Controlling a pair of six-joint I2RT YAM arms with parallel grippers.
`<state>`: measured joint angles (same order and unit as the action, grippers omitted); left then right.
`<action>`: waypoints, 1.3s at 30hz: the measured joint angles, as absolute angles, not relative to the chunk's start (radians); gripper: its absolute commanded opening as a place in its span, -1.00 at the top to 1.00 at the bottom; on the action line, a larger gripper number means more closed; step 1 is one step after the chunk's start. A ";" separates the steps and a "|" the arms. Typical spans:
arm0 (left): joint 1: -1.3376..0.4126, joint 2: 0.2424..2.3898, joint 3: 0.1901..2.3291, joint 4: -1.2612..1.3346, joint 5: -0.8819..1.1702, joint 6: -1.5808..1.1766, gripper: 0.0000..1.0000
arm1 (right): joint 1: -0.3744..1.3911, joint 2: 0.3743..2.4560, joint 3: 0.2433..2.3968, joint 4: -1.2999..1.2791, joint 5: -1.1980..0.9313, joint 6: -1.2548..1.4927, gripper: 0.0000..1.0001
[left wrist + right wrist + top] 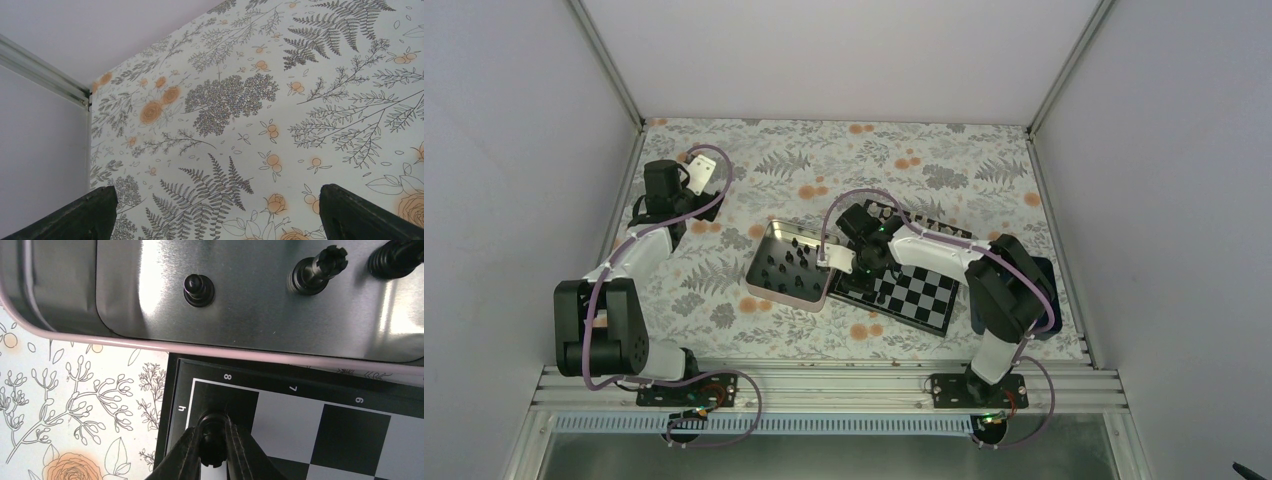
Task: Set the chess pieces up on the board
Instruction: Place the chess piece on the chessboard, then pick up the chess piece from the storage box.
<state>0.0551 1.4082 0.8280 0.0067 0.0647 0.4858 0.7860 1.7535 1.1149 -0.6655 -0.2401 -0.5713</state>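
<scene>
board [280, 381] rim | digits 8; 7; 6 | corner letter h

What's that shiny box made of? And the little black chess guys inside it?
The tin looks like metal: silvery, brushed, with bright glare streaks. The chess pieces in it look like glossy black plastic, with small highlights, though painted metal can't be ruled out.

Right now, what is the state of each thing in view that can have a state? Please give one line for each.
left gripper: open, holding nothing.
right gripper: shut on one chess piece.
chess piece: black, pinched at the corner square marked h and 8.
tin: open, no lid on it.
chess pieces: black, several standing inside the tin, not yet on the board.
board: lying flat, some chess pieces on it.
</scene>
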 measured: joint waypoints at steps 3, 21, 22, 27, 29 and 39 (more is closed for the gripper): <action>0.057 1.408 0.828 0.007 0.065 0.486 -1.00 | 0.786 1.753 1.117 -0.666 -0.246 -0.572 0.78; 0.065 1.409 0.826 0.007 0.072 0.486 -1.00 | 0.786 1.756 1.129 -0.665 -0.257 -0.572 0.35; 0.065 1.409 0.826 0.007 0.073 0.486 -1.00 | 0.786 1.756 1.129 -0.665 -0.257 -0.573 0.29; 0.065 1.409 0.826 0.007 0.080 0.486 -1.00 | 0.786 1.753 1.134 -0.676 -0.260 -0.570 0.16; 0.065 1.409 0.826 0.007 0.080 0.486 -1.00 | 0.786 1.750 1.153 -0.696 -0.265 -0.569 0.15; 0.065 1.409 0.823 0.007 0.083 0.486 -1.00 | 0.813 1.818 1.511 -0.723 -0.263 -0.567 0.17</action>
